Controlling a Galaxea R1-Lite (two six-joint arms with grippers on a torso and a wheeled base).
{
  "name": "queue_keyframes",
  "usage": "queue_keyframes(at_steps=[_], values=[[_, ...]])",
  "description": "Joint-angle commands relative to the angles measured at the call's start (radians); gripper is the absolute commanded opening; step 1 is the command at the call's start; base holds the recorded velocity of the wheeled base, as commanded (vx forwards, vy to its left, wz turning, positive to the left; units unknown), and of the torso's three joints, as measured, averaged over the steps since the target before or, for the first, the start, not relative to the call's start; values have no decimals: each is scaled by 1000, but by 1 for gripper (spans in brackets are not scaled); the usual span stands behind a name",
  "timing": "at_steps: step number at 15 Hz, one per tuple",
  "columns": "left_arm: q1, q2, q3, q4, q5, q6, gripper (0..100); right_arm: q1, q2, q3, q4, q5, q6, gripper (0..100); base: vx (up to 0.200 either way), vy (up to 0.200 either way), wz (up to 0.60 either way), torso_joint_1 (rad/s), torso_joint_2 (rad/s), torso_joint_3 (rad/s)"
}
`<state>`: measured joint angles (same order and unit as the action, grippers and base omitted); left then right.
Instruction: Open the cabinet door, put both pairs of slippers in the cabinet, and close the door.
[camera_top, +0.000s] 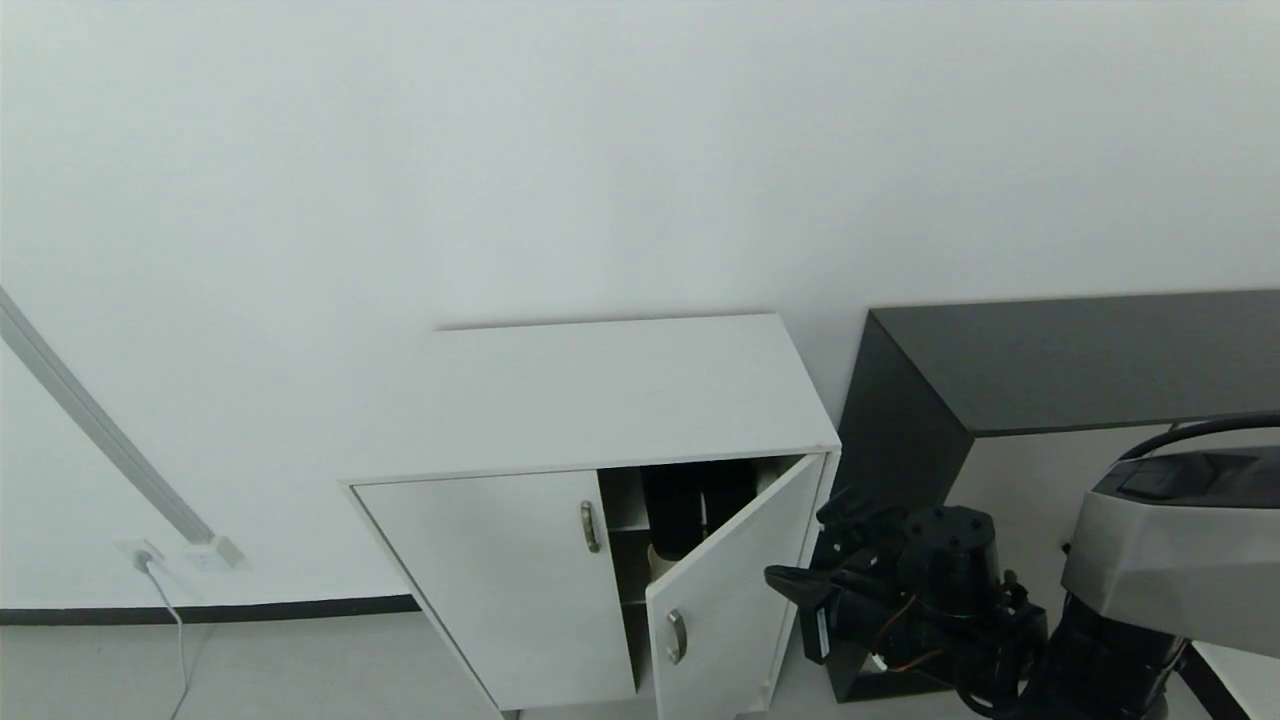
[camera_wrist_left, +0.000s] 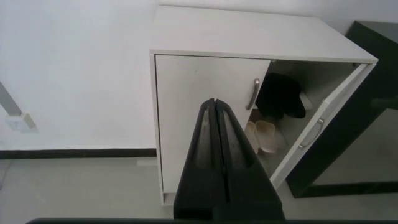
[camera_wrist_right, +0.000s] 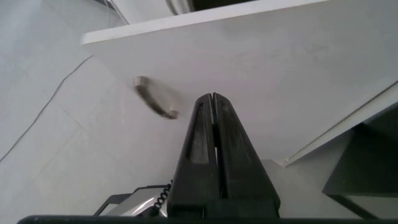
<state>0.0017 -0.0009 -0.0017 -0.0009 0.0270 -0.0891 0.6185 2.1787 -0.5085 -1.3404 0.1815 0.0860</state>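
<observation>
Though ajar, white cabinet (camera_top: 600, 390) against pale wall (camera_top: 600, 150), dark desk (camera_top: 1080, 360) just beside.

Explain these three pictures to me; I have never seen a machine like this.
This is a robot with two arms, each ending in a pincer-like end effector. The wide picture comes from a camera on its head; the other two from cameras on its wrists. The left end effector is shut and empty, facing a white cabinet. Inside, black slippers sit above pale slippers. The right end effector is also shut and empty, close to the outer face of the half-open right door, near its handle.
</observation>
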Motion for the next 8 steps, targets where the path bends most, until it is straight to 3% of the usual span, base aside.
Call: queue_keyframes(at_steps=[1, 5, 8], values=[[0, 1, 0, -1, 1, -1, 0, 0, 16, -10, -2, 0, 0, 0, 0, 0, 0, 0, 0, 0], [0, 1, 0, -1, 1, 0, 0, -5, 46, -74, 21, -13, 0, 0, 0, 0, 0, 0, 0, 0], [0, 1, 0, -1, 1, -1, 0, -2, 64, -179, 124, -112, 0, 0, 0, 0, 0, 0, 0, 0]])
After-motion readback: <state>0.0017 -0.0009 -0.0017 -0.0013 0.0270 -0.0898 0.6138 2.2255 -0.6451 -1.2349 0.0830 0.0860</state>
